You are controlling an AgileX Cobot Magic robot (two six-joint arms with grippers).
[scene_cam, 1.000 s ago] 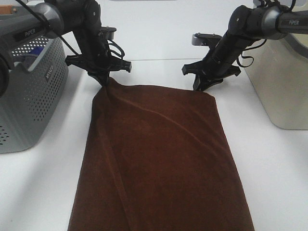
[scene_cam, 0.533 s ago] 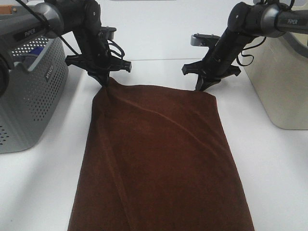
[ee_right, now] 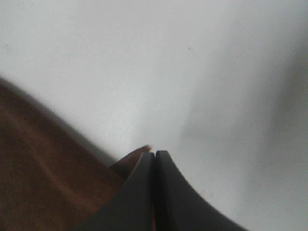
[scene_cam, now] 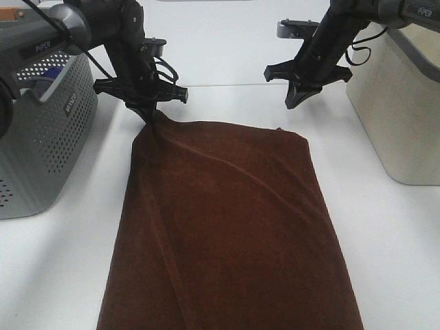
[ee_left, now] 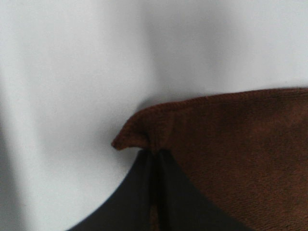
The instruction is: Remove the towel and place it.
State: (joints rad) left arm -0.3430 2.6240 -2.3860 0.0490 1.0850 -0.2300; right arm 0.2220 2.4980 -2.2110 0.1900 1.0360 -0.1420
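The brown towel (scene_cam: 227, 227) lies spread lengthwise on the white counter (scene_cam: 385, 234). Its near end is cut off by the lower edge of the high view, so no label can be seen. The left end effector (scene_cam: 148, 113) is clenched on the towel's far left corner, and the cloth is drawn up to a small peak there with creases running down from it. In the left wrist view the two dark fingers (ee_left: 171, 192) press together with the hemmed corner folded over just past their tips; the pinched part is hidden between them.

The right end effector (scene_cam: 295, 103) hangs above the counter, apart from the far right corner, which lies flat. Its jaws are clenched on nothing. The right wrist view is blurred, and a brown tip shows just beside the fingertips (ee_right: 144, 166).

A grey perforated basket (scene_cam: 41, 137) stands left of the towel, partly cut off, with something blue half hidden inside. A beige bin (scene_cam: 402, 110) stands on the right, also cut off.
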